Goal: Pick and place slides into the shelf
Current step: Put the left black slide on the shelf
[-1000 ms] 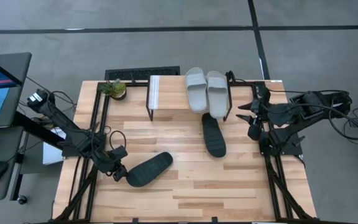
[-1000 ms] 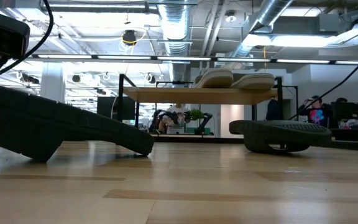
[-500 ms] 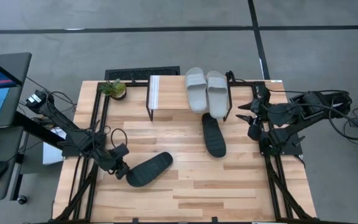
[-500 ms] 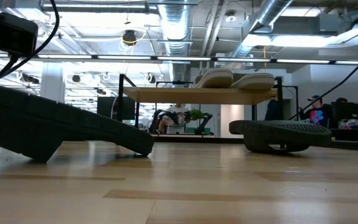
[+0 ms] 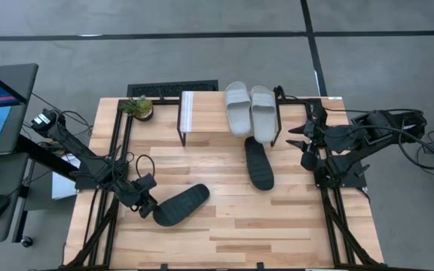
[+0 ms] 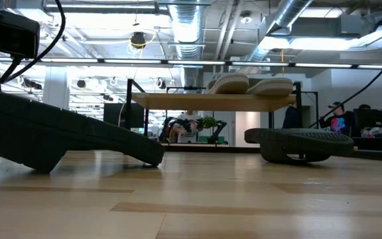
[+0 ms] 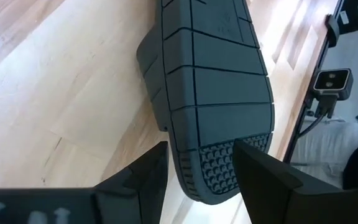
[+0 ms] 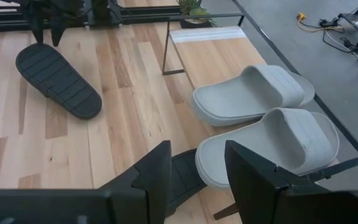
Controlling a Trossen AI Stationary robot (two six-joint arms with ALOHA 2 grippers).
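Two grey slides (image 8: 272,118) side by side on the shelf (image 8: 213,53), empty jaws above.

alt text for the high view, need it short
Overhead view: the left gripper straddles the end of a black slide lying sole-up on the table. Two grey slides rest on the shelf, another black slide lies below; the right gripper waits open nearby.

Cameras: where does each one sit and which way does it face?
High view: overhead, looking straight down at the table; both arms show.
Low view: at tabletop height, level across to the shelf; a bit of an arm shows top left.
Left wrist view: on the left arm, facing a black slide's sole; left hand straddles its end.
Right wrist view: on the right arm, facing the grey slides; right hand shows.
Shared: high and right wrist views both show that black slide.
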